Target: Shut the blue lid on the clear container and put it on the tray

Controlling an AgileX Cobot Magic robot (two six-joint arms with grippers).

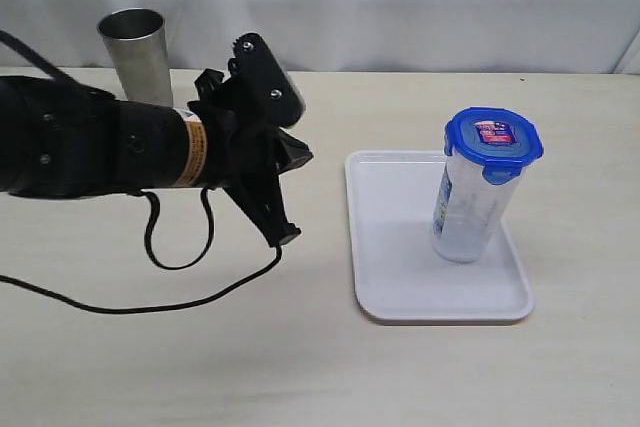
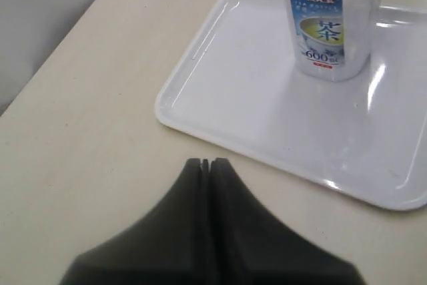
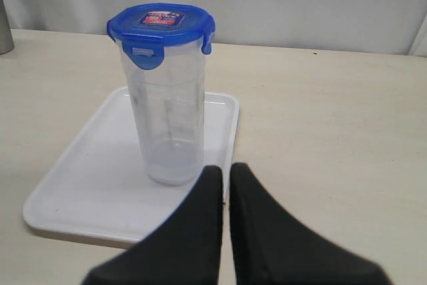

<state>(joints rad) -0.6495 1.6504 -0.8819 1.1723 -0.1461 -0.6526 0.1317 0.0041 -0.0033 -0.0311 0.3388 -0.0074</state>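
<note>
The clear container [image 1: 468,212] stands upright on the white tray [image 1: 400,277], with the blue lid [image 1: 493,139] seated on its top. Its label side shows in the left wrist view, clear container [image 2: 329,25] on the tray [image 2: 240,91]. From the right wrist view the clear container [image 3: 170,118], blue lid [image 3: 162,26] and tray [image 3: 87,178] all show. My left gripper [image 1: 283,232] hangs left of the tray, shut and empty; its tips [image 2: 207,163] meet. My right gripper [image 3: 225,173] is shut with nothing held, off the tray's near edge; it is outside the exterior view.
A shiny steel cup [image 1: 137,55] stands at the back left of the beige table. Black cables [image 1: 170,267] loop on the table under the left arm. A white curtain backs the table.
</note>
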